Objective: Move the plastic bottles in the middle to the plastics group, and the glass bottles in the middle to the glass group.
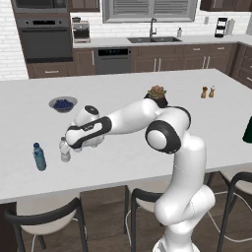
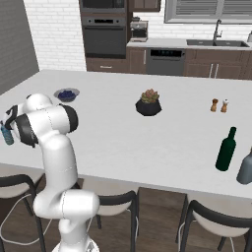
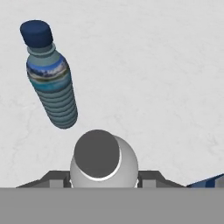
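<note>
Clear plastic bottle (image 3: pixel 104 162) sits clamped between end effector (image 3: pixel 104 178) fingers

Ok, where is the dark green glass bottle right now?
The green glass bottle stands upright near the counter's front edge at the right of the right base view, beside a grey bottle, far from the gripper.

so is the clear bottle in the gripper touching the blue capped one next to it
Apart. The hand view shows bare white counter between the clear bottle in the gripper and the blue-capped bottle.
</note>
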You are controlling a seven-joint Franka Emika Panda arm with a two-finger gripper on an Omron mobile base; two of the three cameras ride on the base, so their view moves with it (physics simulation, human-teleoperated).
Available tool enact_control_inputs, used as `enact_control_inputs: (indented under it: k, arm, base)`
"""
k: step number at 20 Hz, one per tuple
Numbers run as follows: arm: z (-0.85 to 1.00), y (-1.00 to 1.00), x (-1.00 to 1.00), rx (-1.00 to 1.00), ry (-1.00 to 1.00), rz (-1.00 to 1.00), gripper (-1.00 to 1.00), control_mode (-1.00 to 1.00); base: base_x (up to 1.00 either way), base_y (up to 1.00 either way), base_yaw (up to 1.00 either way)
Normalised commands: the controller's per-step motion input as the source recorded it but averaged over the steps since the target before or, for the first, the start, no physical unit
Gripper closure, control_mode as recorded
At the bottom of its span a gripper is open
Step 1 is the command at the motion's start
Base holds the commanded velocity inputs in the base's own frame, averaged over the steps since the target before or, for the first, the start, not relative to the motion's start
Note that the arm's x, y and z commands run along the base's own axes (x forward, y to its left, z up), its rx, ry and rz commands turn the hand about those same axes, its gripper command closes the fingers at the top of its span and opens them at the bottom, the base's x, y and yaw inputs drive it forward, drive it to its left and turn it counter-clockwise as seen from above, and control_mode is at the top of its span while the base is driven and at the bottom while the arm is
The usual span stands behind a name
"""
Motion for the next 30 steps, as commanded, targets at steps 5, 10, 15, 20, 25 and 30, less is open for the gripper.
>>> enact_control_inputs:
  k: [5, 10, 15, 20, 25, 30]
  arm:
    - [0.00, 0.00, 0.00, 0.00, 0.00, 0.00, -1.00, -1.00]
    - [0.00, 0.00, 0.00, 0.00, 0.00, 0.00, -1.00, -1.00]
    - [0.00, 0.00, 0.00, 0.00, 0.00, 0.00, -1.00, -1.00]
    - [0.03, 0.00, 0.00, 0.00, 0.00, 0.00, -1.00, -1.00]
    - [0.62, 0.00, -0.01, 0.00, 0.00, 0.00, -1.00, -1.00]
    - [1.00, -0.02, -0.01, 0.02, 0.01, 0.00, -1.00, -1.00]
  base:
    - [0.00, 0.00, 0.00]
    - [0.00, 0.00, 0.00]
    - [0.00, 0.00, 0.00]
    - [0.00, 0.00, 0.00]
    - [0.00, 0.00, 0.00]
    - [0.00, 0.00, 0.00]
